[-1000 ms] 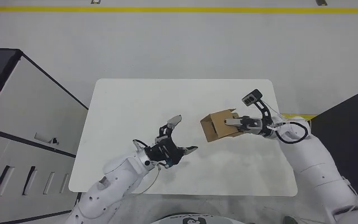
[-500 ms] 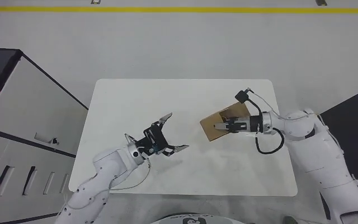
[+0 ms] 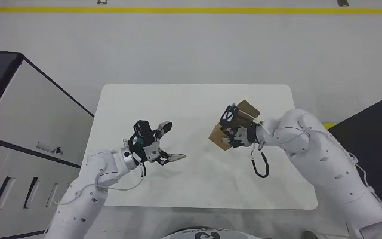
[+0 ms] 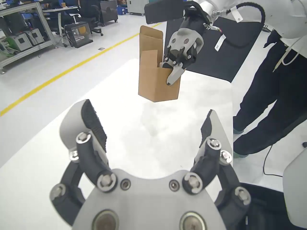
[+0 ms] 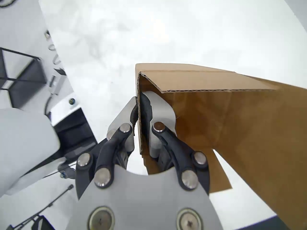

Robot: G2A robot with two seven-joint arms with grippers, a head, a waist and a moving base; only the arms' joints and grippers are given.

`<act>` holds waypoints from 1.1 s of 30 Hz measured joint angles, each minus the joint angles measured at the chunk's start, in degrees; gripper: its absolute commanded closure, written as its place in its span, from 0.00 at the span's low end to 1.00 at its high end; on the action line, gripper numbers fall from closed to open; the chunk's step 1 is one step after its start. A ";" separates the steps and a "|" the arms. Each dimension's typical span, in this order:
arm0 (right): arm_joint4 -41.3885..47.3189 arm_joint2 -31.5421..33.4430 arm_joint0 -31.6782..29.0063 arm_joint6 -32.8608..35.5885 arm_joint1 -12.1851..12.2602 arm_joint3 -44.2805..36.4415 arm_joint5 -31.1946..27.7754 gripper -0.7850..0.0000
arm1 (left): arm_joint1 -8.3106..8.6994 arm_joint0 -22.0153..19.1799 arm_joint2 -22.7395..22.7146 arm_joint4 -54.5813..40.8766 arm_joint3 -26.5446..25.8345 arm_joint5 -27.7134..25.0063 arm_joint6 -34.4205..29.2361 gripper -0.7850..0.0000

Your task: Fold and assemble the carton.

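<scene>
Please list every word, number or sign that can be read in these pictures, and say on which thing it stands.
No text can be read.
The carton, pinched by the right gripper, is plain brown, with no print on the faces that show.
The white tags hanging behind that gripper are too small to read.

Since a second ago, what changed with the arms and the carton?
The right gripper rolled its wrist and turned the carton from lying on its side to standing upright, with the open flap pointing up. The left gripper drew back toward the left side of the table. Unchanged: the right gripper is shut on one carton wall, and the left gripper is open and empty.
</scene>
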 measured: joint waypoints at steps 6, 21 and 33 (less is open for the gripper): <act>-3.84 -2.77 1.05 -0.26 -0.49 0.18 -0.51 1.00 | 0.06 -0.48 0.39 0.29 0.03 -1.67 0.42 0.00; -11.28 -10.29 4.34 -0.20 -2.05 1.23 -7.00 1.00 | 1.00 -1.92 -4.04 5.14 6.68 -7.16 6.70 0.00; -13.63 -15.21 7.15 -0.53 -3.60 2.55 -8.74 1.00 | 1.61 -2.40 -4.57 13.36 9.05 -8.59 14.06 0.00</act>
